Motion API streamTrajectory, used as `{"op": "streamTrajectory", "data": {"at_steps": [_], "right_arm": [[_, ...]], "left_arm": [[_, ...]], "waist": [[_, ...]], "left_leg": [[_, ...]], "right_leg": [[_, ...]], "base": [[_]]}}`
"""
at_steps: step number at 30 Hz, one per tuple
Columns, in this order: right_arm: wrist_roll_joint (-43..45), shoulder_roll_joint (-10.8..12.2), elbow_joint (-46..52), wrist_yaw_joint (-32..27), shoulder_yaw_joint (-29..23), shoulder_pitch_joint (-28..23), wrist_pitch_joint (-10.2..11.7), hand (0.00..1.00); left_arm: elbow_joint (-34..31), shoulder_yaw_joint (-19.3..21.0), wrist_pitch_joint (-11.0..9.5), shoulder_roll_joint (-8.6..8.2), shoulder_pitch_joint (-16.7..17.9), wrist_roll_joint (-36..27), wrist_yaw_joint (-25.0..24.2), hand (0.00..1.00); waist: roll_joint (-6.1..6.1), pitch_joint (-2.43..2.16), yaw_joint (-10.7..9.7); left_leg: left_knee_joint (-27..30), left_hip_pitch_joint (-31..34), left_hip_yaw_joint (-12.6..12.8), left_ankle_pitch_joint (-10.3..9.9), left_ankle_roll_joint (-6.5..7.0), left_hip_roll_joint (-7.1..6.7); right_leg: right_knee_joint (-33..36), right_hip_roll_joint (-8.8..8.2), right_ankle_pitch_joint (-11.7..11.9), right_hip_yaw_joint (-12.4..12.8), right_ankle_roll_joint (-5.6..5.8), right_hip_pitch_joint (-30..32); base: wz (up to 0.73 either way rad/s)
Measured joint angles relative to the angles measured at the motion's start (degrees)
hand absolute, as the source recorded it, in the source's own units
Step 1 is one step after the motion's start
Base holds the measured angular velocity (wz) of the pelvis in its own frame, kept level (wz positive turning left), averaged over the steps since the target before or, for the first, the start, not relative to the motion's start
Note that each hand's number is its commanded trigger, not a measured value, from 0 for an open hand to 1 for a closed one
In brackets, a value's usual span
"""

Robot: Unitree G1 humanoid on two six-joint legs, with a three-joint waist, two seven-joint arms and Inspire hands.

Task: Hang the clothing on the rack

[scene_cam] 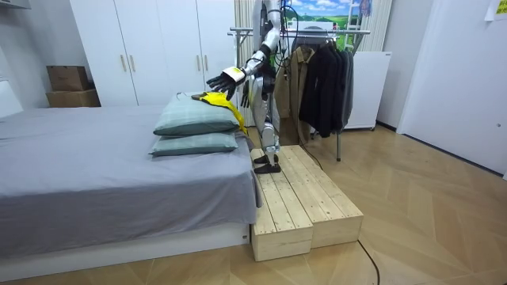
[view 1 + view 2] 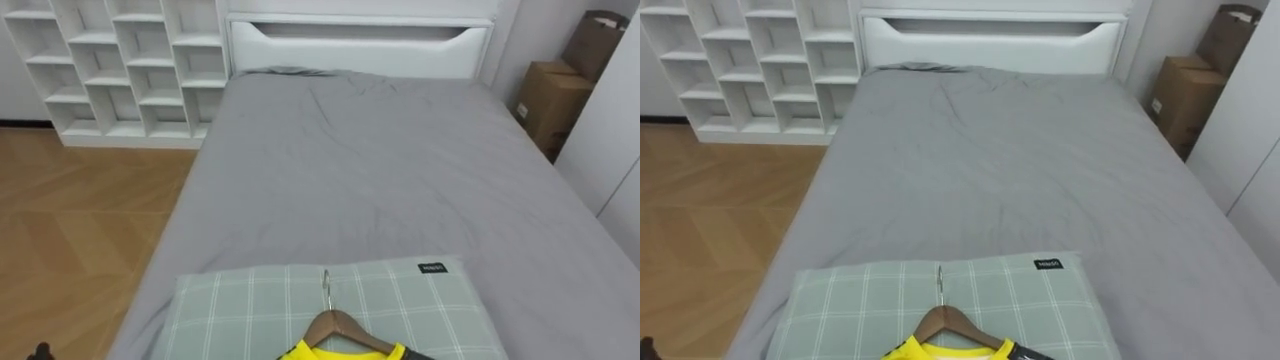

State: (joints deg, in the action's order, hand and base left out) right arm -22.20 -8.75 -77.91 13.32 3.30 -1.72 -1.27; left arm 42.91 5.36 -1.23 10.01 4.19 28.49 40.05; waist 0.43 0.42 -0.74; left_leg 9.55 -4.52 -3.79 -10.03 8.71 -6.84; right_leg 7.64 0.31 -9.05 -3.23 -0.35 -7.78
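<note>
A yellow shirt (image 2: 300,352) on a wooden hanger (image 2: 341,328) with a metal hook lies on a green checked pillow (image 2: 240,310) at the near end of the bed. In the room view the shirt (image 1: 222,101) drapes over the top of two stacked pillows. I stand on a wooden platform (image 1: 305,202) at that end of the bed, facing it. My left hand (image 1: 224,79) reaches out above the pillows, open with fingers spread, holding nothing. My right hand (image 1: 246,93) hangs lower beside my body.
A grey bed (image 2: 380,170) stretches ahead to a white headboard (image 2: 360,45). White cube shelves (image 2: 120,60) stand at the far left, cardboard boxes (image 2: 550,100) at the far right. Behind me a clothes rack (image 1: 317,33) holds dark garments (image 1: 325,79).
</note>
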Motion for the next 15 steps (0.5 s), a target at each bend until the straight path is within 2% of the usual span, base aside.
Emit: {"op": "streamTrajectory", "data": {"at_steps": [4, 9, 15], "right_arm": [[0.1, -0.2, 0.0, 0.0, 0.0, -0.1, 0.2, 0.00], [1.8, -0.5, 0.0, 0.6, 0.0, -0.1, 1.5, 0.00], [2.5, -0.7, 0.1, 0.7, 0.0, 0.1, 2.5, 0.00]], "left_arm": [[-1.3, 0.0, -0.4, 0.01, 0.0, 2.3, 1.0, 0.00], [-1.3, -1.9, -1.0, 0.30, 0.0, 10.0, 1.0, 0.00], [-1.4, -4.5, -1.8, 0.35, 0.0, 15.0, 0.9, 0.00]], "waist": [[0.10, -0.20, -0.4], [0.58, -0.13, -0.9], [0.80, -0.01, -1.8]], "left_leg": [[0.1, -0.2, 0.0, 0.0, 0.01, 0.00], [0.1, -0.3, 0.3, 0.0, 0.01, 0.00], [0.1, -0.1, 0.4, 0.0, 0.00, 0.01]], "right_leg": [[0.0, -0.05, 0.0, 0.1, 0.00, -0.2], [0.0, 0.07, 0.0, 1.9, -0.01, -0.2], [0.0, 0.18, 0.0, 2.4, -0.01, 0.0]], "base": [[0.00], [-0.01], [-0.04]]}}
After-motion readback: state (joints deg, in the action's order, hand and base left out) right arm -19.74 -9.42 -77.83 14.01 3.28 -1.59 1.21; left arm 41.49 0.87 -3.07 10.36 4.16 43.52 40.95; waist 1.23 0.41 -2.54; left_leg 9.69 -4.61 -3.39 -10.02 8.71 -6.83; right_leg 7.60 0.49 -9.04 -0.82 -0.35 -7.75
